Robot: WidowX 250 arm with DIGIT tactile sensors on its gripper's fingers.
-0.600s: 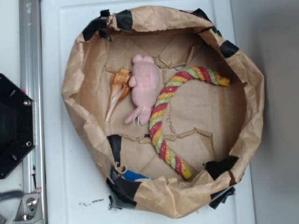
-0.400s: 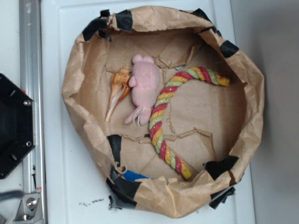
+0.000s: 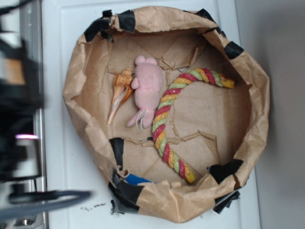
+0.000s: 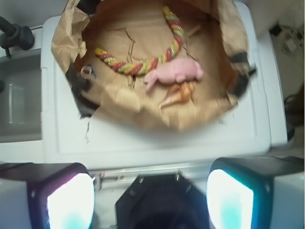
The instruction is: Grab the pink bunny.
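Observation:
The pink bunny (image 3: 145, 88) lies inside a brown paper bag basin (image 3: 259, 95), its ears and its white strings toward the near side. It also shows in the wrist view (image 4: 174, 72), far ahead of the gripper. My gripper (image 4: 150, 198) is open and empty, with its two glowing pads (image 4: 66, 200) wide apart. It is above the black robot base, outside the basin. In the exterior view my arm (image 3: 19, 109) is a dark blur at the left edge, well left of the bunny.
An orange-and-white seashell (image 3: 120, 93) touches the bunny's left side. A red-yellow-green twisted rope (image 3: 169, 117) curves along its right side. The basin's crumpled paper walls, patched with black tape (image 3: 126, 20), stand on a white tabletop (image 3: 57, 157). A metal rail (image 3: 29, 28) runs along the left.
My arm has swung into the exterior view at the left, blurred by motion, covering the black base. The bunny, shell and rope have not moved.

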